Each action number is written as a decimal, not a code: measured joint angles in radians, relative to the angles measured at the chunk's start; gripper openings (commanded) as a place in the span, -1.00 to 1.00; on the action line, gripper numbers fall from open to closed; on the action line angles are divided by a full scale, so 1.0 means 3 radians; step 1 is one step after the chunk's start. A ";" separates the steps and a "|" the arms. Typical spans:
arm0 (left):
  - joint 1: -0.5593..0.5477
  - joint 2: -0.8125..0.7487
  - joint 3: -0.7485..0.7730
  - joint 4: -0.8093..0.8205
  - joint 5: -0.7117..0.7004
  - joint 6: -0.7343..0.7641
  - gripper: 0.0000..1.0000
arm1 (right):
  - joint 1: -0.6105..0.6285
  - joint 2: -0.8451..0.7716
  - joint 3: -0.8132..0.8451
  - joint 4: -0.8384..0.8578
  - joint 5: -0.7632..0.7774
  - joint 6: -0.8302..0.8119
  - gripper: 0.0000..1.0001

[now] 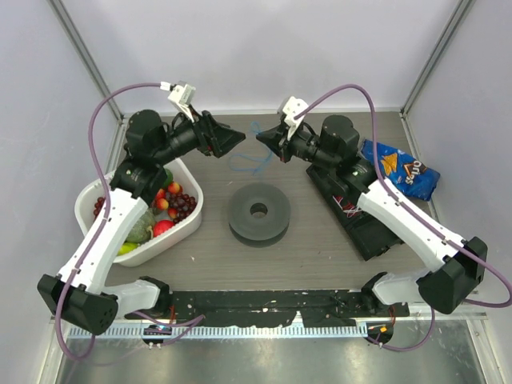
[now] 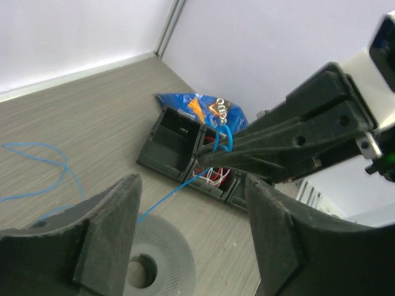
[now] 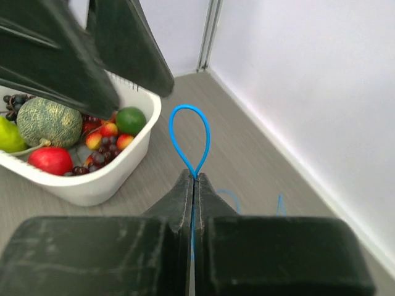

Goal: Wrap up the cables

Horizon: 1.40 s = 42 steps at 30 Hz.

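The thin blue cable (image 1: 246, 162) lies in loose strands on the table at the back, between the two grippers. My right gripper (image 3: 194, 180) is shut on it, and a small loop of cable (image 3: 190, 132) sticks out past the tips. In the left wrist view that loop (image 2: 221, 139) shows at the right gripper's tip, and a strand (image 2: 166, 198) runs down from it toward the grey spool (image 2: 162, 264). More cable (image 2: 43, 154) lies loose at the left. My left gripper (image 2: 194, 213) is open and empty, facing the right gripper (image 1: 262, 138) a short gap away.
The grey round spool (image 1: 258, 212) with a centre hole sits mid-table. A white basin of fruit (image 1: 84, 210) stands at the left. A black tray with red and white wires (image 1: 364, 232) and a blue chip bag (image 1: 400, 170) lie at the right. Walls close off the back.
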 measured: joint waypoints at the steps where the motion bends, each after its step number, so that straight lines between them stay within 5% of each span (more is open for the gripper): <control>1: 0.0005 0.0027 0.0103 -0.0174 0.0023 0.0128 0.61 | -0.0028 0.0000 0.0011 -0.0062 -0.0006 0.0033 -0.99; 6: 0.0006 0.0381 0.0712 -0.1237 0.0079 0.0944 0.99 | -0.0529 0.0083 0.0278 -0.0684 -0.0126 0.0315 -0.99; 11: 0.0008 0.1110 0.1027 -0.2185 -0.0066 0.1512 0.99 | -0.0999 0.0201 0.0495 -0.1199 -0.0136 0.0473 -0.99; 21: 0.0037 0.2707 0.1841 -0.3393 -0.0164 0.2385 0.99 | -0.1298 0.0332 0.0576 -0.1909 -0.0027 0.0425 -0.99; 29: 0.0079 0.3690 0.2708 -0.4103 0.0570 0.3292 0.74 | -0.1315 0.0380 0.0577 -0.2135 0.0135 0.0607 -0.99; 38: 0.0080 0.4039 0.2668 -0.4295 0.0964 0.3769 0.57 | -0.1315 0.0394 0.0577 -0.2172 0.0118 0.0631 -0.99; 42: 0.0080 0.4068 0.2672 -0.4316 0.1142 0.3826 0.26 | -0.1315 0.0394 0.0577 -0.2172 0.0080 0.0627 -0.99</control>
